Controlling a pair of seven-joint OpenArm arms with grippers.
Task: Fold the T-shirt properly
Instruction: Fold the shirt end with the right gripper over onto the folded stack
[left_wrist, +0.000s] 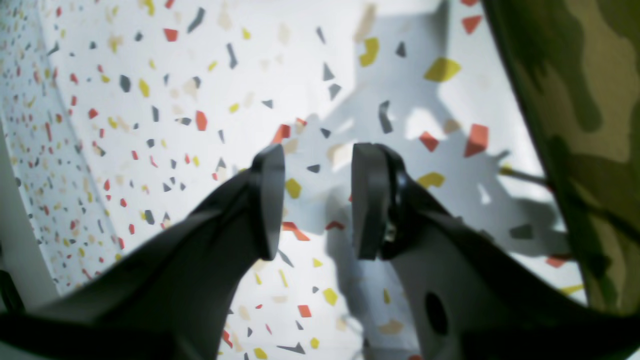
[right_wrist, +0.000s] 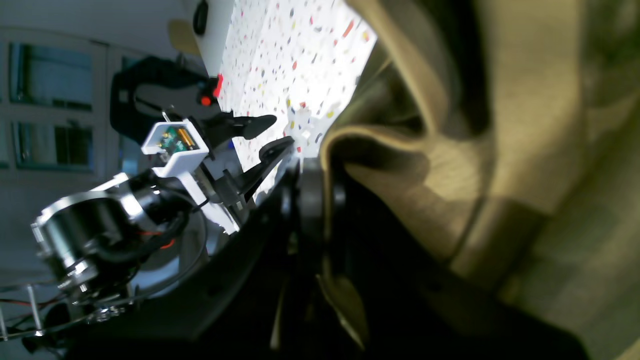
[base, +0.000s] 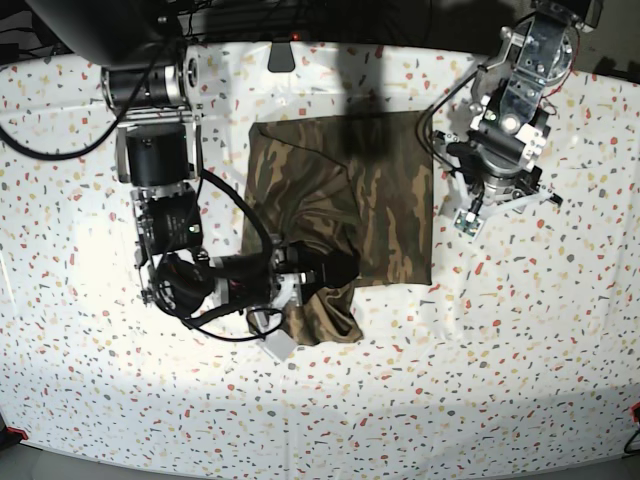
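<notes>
The camouflage T-shirt lies partly folded in the middle of the speckled table. One lower corner is bunched and lifted toward the front. My right gripper is shut on that bunched fold; in the right wrist view the cloth fills the right half of the frame and is pinched at my right gripper. My left gripper hovers open over bare table with nothing between its fingers. The T-shirt's edge is off to its side. The left arm stands just beyond the shirt's right edge.
Black cables run over the table's far left. Dark equipment lines the back edge. White terrazzo tabletop surrounds the shirt on all sides. The left arm's wrist and white camera mount show in the right wrist view.
</notes>
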